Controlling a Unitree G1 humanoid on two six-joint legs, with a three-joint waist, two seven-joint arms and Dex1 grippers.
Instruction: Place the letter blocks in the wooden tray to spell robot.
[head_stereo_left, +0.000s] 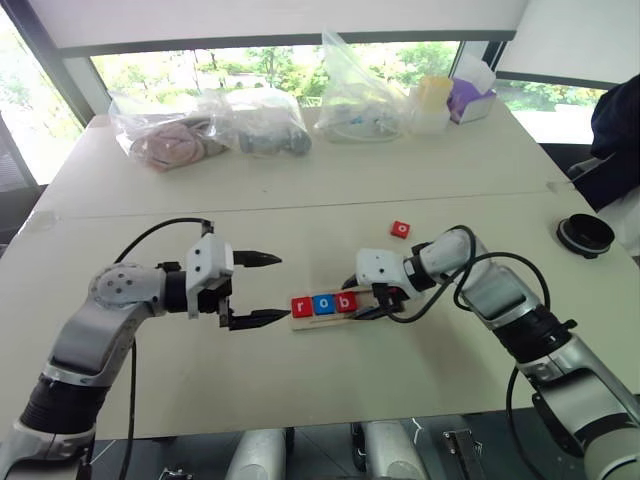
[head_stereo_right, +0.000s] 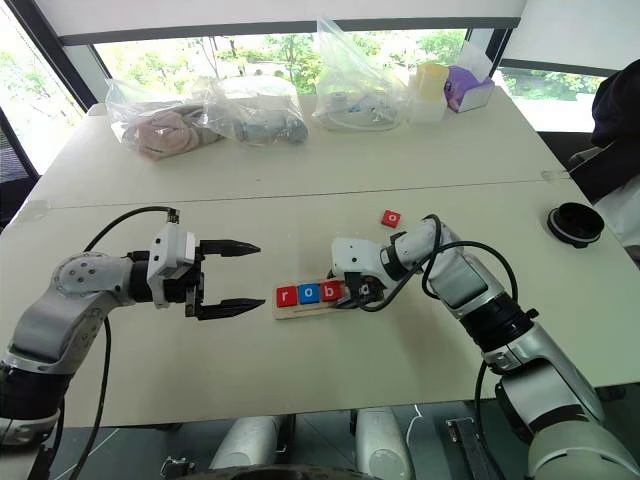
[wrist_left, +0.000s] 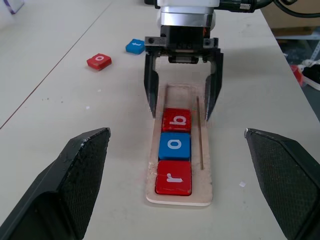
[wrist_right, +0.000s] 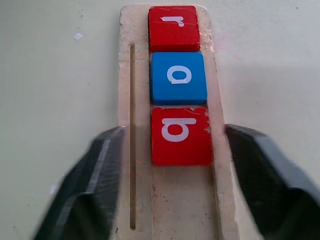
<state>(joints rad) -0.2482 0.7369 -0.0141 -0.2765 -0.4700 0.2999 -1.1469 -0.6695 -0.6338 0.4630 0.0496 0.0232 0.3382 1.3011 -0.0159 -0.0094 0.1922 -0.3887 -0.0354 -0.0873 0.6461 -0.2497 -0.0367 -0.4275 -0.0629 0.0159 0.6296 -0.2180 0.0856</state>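
The wooden tray (head_stereo_left: 356, 292) lies at the table's middle. In it sit a red r block (head_stereo_left: 301, 306), a blue o block (head_stereo_left: 323, 304) and a red b block (head_stereo_left: 345, 301), side by side from the tray's left end. My right gripper (head_stereo_left: 358, 298) stands open over the tray, its fingers (wrist_left: 150, 90) on either side of the b block (wrist_left: 176, 120) without gripping it. My left gripper (head_stereo_left: 283, 288) hovers open just left of the tray, holding nothing. A loose red o block (head_stereo_left: 400, 229) lies beyond the tray, and a blue block (wrist_left: 135, 46) lies near it.
Clear plastic bags (head_stereo_left: 210, 130) with contents line the table's far side, next to a tissue box (head_stereo_left: 470, 95). A black round object (head_stereo_left: 585, 235) sits at the right edge. A person in dark clothing (head_stereo_left: 615, 140) stands at the far right.
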